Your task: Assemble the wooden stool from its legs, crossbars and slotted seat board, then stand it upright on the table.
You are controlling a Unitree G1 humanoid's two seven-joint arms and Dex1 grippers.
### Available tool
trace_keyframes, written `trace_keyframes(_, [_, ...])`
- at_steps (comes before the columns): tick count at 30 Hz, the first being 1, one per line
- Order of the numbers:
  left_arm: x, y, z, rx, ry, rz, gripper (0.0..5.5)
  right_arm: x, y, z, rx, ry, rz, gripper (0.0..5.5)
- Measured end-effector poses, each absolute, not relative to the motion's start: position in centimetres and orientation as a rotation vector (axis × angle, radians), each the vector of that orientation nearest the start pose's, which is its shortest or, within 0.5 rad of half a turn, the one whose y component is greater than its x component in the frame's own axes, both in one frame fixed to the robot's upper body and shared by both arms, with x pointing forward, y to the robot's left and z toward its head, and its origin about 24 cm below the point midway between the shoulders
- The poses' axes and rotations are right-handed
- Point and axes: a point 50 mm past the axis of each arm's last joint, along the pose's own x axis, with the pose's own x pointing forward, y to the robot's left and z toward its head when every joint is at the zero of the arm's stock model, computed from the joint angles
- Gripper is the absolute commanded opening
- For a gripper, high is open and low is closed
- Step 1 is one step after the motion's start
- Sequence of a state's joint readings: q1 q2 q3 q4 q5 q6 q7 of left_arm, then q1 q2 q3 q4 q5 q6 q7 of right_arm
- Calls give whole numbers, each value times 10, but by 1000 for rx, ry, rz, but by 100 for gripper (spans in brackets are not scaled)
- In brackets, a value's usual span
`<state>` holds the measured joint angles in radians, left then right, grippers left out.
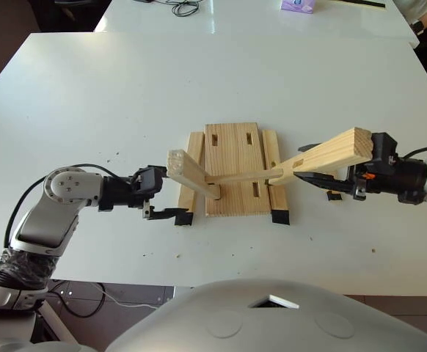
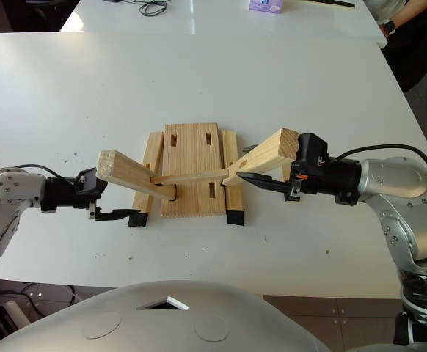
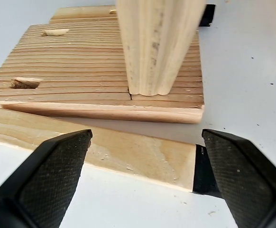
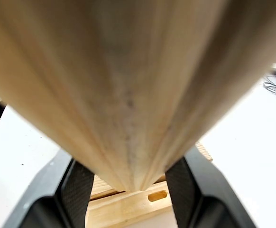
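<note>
Table (image 1: 89, 110): white; all the stool parts sit near its middle.
Left gripper (image 3: 146, 142): low over the table, just left of the parts; fingers spread wide, holding nothing.
Left flat leg (image 1: 193, 165): lies along the seat board's left edge, with its black foot cap toward the robot. In the left wrist view it crosses the gap between the spread fingers.
Tilted leg (image 1: 191, 174): lower end on the seat board near its left edge; upper end leans out to the left.
Seat board (image 1: 232, 150): flat on the table, slots showing.
Crossbar (image 1: 244, 177): thin; spans from the tilted leg's lower end to the held leg's lower end, above the board.
Right flat leg (image 1: 273, 158): lies along the board's right edge, black cap toward the robot.
Held leg (image 1: 334, 151): lifted and slanting, lower end by the board's right edge.
Right gripper (image 4: 128, 178): fingers pinch the held leg from both sides.
</note>
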<state>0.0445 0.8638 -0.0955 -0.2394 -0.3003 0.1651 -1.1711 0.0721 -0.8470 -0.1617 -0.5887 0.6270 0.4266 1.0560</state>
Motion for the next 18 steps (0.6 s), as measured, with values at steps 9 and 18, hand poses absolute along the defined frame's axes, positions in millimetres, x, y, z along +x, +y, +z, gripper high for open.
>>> trace_keyframes(9, [195,202,91,414,403,-1334,431,185,-188,153,-275,110,1266,204])
trace_keyframes(18, [205,193,94,395,379,-1293,431,183,-181,150,-253,96,1273,204])
